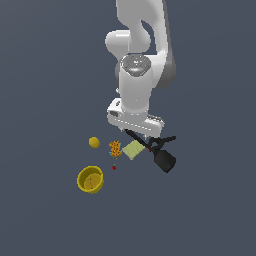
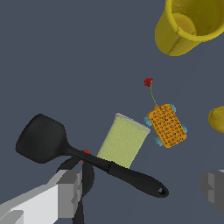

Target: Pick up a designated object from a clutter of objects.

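We hover the gripper (image 2: pixel 140 188) over the clutter, fingers spread and pinching nothing — the grasp is not yet made. The pale green block (image 2: pixel 123 140) lies flat on the surface beside the orange patterned piece (image 2: pixel 166 126), one edge tucked under a black spatula (image 2: pixel 83 153). The arm hides part of the tools in the exterior view; the yellow ball (image 2: pixel 217 119) is cut off only in the wrist view.

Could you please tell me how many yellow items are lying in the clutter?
3: an open yellow bowl, a small round yellow ball above it in the exterior view, and the flat square pale yellow-green block beside the black spatula. The arm may hide others.
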